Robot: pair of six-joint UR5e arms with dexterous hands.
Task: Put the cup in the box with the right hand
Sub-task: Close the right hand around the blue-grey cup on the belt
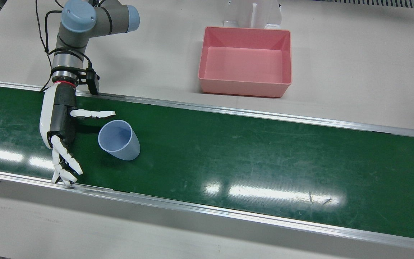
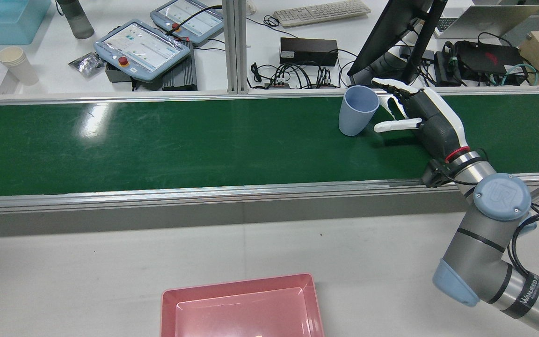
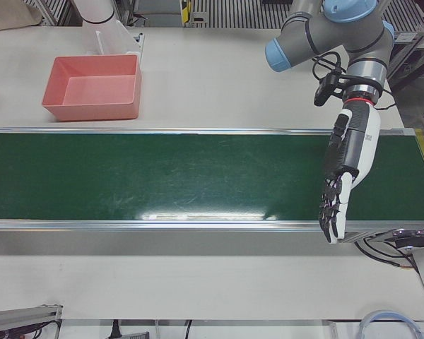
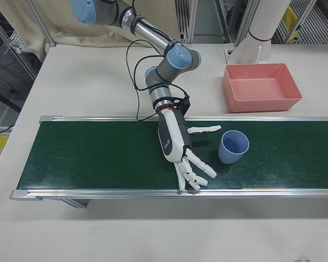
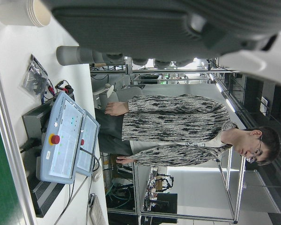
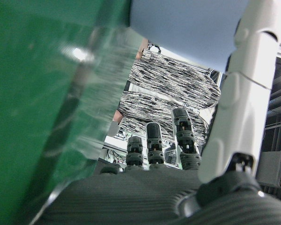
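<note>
Box [image 2: 241, 306] cut off by frame

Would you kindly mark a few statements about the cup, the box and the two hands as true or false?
1. The cup stands upright on the green belt. True.
2. The right hand is shut on the cup. False: its fingers are spread beside the cup, apart from it.
3. The pink box holds nothing. True.
4. The box sits on the belt. False: it sits on the white table beyond the belt.
5. The left hand holds a second cup. False: it is open and holds nothing.
</note>
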